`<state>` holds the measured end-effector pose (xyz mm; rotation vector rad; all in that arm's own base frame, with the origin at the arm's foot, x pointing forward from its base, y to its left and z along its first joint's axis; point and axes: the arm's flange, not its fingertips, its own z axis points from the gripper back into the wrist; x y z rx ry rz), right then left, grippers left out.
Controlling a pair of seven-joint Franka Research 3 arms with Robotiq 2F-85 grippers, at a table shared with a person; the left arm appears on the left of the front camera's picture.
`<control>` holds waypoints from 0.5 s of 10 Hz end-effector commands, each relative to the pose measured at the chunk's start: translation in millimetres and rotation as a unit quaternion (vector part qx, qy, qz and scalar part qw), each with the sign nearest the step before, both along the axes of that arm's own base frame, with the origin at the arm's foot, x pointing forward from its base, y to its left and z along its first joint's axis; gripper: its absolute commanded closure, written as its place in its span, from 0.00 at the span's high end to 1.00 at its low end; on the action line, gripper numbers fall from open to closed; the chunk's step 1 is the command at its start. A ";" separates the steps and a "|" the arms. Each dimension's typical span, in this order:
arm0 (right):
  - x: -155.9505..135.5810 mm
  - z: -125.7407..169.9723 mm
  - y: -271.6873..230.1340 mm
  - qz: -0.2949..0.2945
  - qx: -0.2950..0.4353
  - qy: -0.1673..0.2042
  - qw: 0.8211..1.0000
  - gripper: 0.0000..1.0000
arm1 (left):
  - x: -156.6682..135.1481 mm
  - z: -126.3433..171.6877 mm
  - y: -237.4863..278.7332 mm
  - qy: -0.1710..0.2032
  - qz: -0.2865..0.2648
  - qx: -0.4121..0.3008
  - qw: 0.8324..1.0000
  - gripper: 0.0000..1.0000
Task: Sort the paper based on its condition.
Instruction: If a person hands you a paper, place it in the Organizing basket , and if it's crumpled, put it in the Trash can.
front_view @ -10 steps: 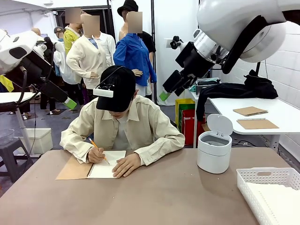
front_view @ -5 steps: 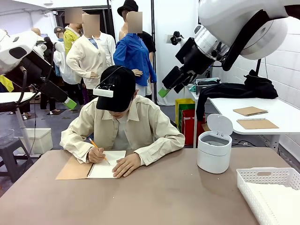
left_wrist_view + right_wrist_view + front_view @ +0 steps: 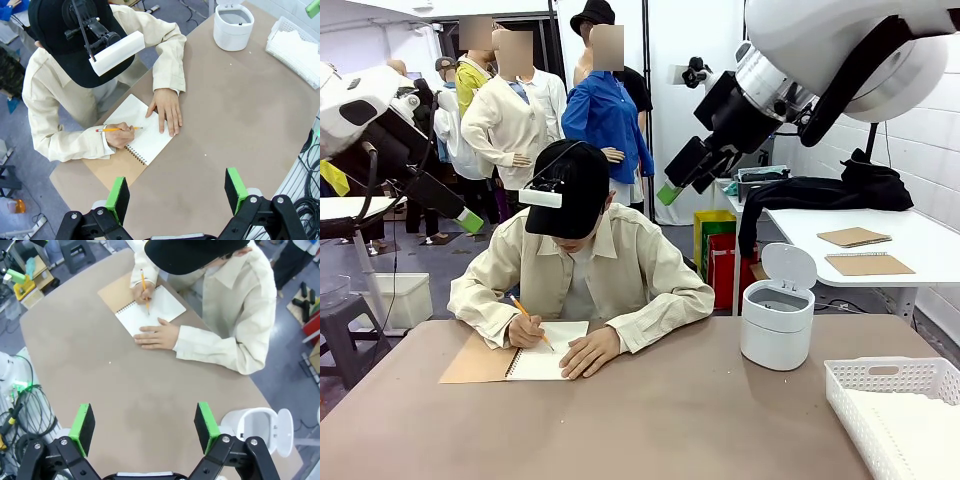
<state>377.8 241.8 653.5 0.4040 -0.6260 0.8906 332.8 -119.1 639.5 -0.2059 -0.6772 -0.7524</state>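
Both hands hang high above the desk (image 3: 670, 420), left hand (image 3: 176, 191) and right hand (image 3: 145, 426) with fingers apart; paper (image 3: 299, 49) lies in the white lattice tray (image 3: 865, 385); a person writes in a spiral notebook (image 3: 545, 360).

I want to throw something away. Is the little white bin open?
Open. The bin's lid stands tipped up behind it.

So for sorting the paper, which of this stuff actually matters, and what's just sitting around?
Part of the job:
- white sheets lying in the tray
- notebook page the person writes on with a pencil
- left gripper and right gripper, both open, raised
- white lidded bin

Just there:
- brown notebooks on the side table
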 end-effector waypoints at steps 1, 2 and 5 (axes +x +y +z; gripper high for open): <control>-6.8 -6.1 -2.7 -0.030 -0.003 -0.022 0.999 1.00 | 0.2 -0.3 0.9 0.002 0.000 -0.004 1.000 1.00; -8.1 -3.8 -3.0 -0.034 -0.003 -0.024 0.999 1.00 | 0.2 -0.3 0.9 0.002 0.000 -0.004 1.000 1.00; -10.4 2.0 -2.5 -0.043 0.005 -0.042 0.998 1.00 | 0.2 -0.3 0.9 0.002 0.000 -0.004 1.000 1.00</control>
